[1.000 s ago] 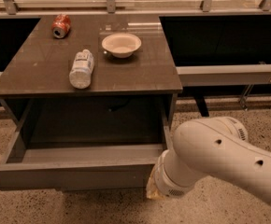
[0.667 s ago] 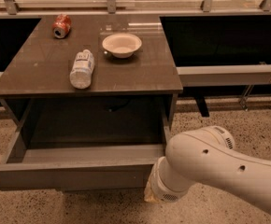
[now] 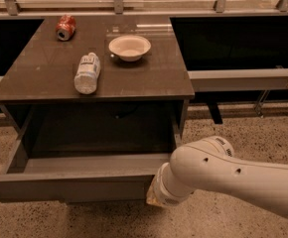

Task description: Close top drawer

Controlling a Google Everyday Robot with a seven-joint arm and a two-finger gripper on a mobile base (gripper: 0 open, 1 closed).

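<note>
The top drawer (image 3: 69, 182) is pulled wide open below the dark table top. Its grey flat front faces me and its dark, deep box looks empty. My white arm (image 3: 223, 175) reaches in from the lower right. My gripper (image 3: 153, 200) is at the wrist end, right against the right end of the drawer front. The wrist covers most of it.
On the table top (image 3: 149, 81) lie a clear plastic bottle (image 3: 87, 72) on its side, a white bowl (image 3: 129, 47) and a red can (image 3: 65, 27). Dark counters stand to the left and right (image 3: 233, 38). Speckled floor (image 3: 253, 133) lies to the right.
My arm has shifted a little to the left, bringing the wrist closer against the right end of the drawer front. The drawer has not visibly moved.
</note>
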